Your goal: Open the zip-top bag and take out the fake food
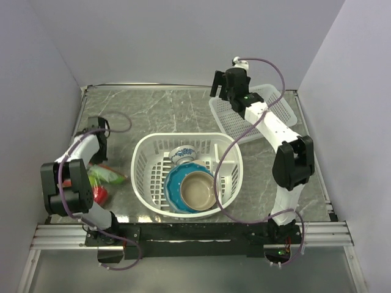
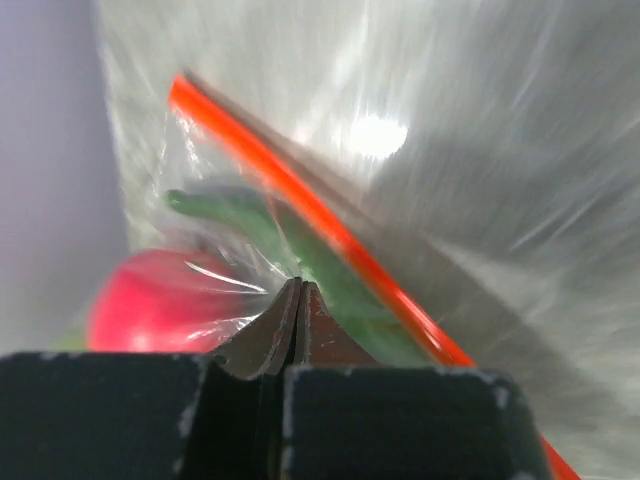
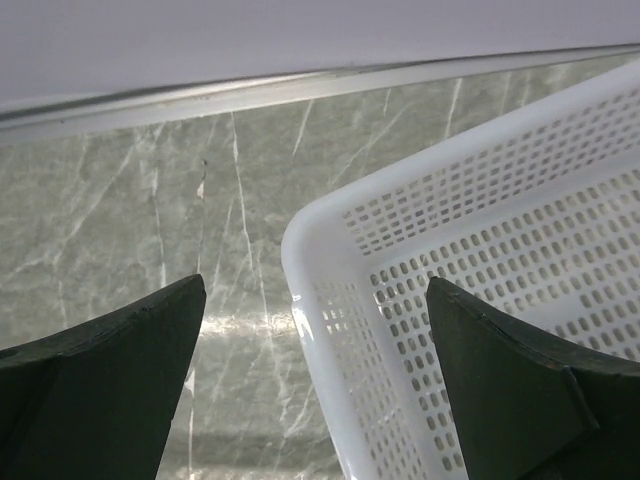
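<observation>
The zip-top bag [image 1: 109, 177] lies at the left of the table, beside my left arm. It is clear, with a red-orange zip strip [image 2: 300, 205]. Fake food shows inside it: a red piece [image 2: 160, 300] and a green piece [image 2: 300, 255]; the red [image 1: 99, 195] and green [image 1: 104, 176] also show from above. My left gripper [image 2: 300, 287] is shut, its tips pinching the bag's film just below the strip. My right gripper [image 3: 315, 300] is open and empty above the corner of a white mesh tray [image 3: 480, 250]; it also shows in the top view [image 1: 219, 90].
A white laundry-style basket [image 1: 146, 155] stands mid-table holding a blue plate, a tan bowl [image 1: 198, 190] and a small patterned bowl [image 1: 182, 154]. The mesh tray [image 1: 269, 113] lies at the back right. Walls close in the left, back and right.
</observation>
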Action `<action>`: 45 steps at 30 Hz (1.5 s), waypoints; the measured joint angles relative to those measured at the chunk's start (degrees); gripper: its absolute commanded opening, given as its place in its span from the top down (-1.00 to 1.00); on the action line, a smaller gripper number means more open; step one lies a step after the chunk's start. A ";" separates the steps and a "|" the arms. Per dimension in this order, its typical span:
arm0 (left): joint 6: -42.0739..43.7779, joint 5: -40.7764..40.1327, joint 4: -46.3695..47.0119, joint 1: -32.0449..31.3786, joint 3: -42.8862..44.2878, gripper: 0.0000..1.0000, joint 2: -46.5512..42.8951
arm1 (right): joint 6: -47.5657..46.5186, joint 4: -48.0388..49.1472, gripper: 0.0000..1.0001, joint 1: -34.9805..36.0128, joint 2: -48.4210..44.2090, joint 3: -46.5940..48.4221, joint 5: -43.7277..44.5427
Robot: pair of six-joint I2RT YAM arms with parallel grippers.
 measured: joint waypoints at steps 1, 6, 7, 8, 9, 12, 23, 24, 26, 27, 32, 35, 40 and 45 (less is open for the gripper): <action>-0.44 0.37 -0.63 -0.26 3.17 0.98 0.98 | -0.24 0.02 -1.00 0.00 1.46 0.57 -0.31; -3.04 3.48 -5.29 -3.43 24.48 0.98 5.64 | -1.40 -1.90 -0.96 0.00 9.22 4.94 -1.55; -3.48 4.22 -5.57 -3.98 28.04 0.98 6.14 | -1.62 -2.84 -0.93 0.00 11.04 6.23 -1.81; -3.89 4.85 -5.99 -4.44 31.28 0.98 6.49 | -1.88 -3.28 -0.90 0.02 12.28 7.10 -2.16; -4.26 5.64 -6.54 -4.90 34.34 0.98 6.71 | -2.14 -3.93 -0.86 0.02 13.64 7.82 -2.49; -5.03 7.58 -7.13 -5.57 39.01 0.98 6.56 | -2.69 -5.01 -0.70 0.02 15.45 8.11 -3.89; -4.50 10.64 -9.60 -5.51 36.09 0.98 6.01 | -2.23 -6.95 -0.01 0.31 21.27 16.96 -9.49; -4.13 10.97 -9.57 -5.51 36.09 0.98 5.75 | -2.10 -7.17 -0.01 0.31 22.03 17.90 -9.97; -3.26 11.72 -9.46 -5.51 36.09 0.98 5.16 | -1.62 -7.69 -0.01 0.31 24.11 21.14 -10.97; -2.89 11.98 -9.40 -5.51 36.09 0.98 4.90 | -1.49 -8.41 -0.02 0.31 25.44 23.21 -11.13; -1.84 12.98 -9.68 -5.51 37.40 0.98 4.72 | -1.20 -9.88 -0.04 0.33 27.19 25.83 -11.52; -1.42 13.38 -9.79 -5.51 37.92 0.98 4.72 | -1.27 -10.14 -0.04 0.39 27.19 25.29 -11.32; -1.14 13.38 -9.70 -5.40 37.92 0.98 4.72 | -1.46 -10.86 -0.04 0.44 26.95 22.82 -11.15; -0.79 13.62 -9.35 -5.40 37.92 0.98 4.72 | -1.44 -12.07 -0.01 0.85 26.60 20.52 -11.72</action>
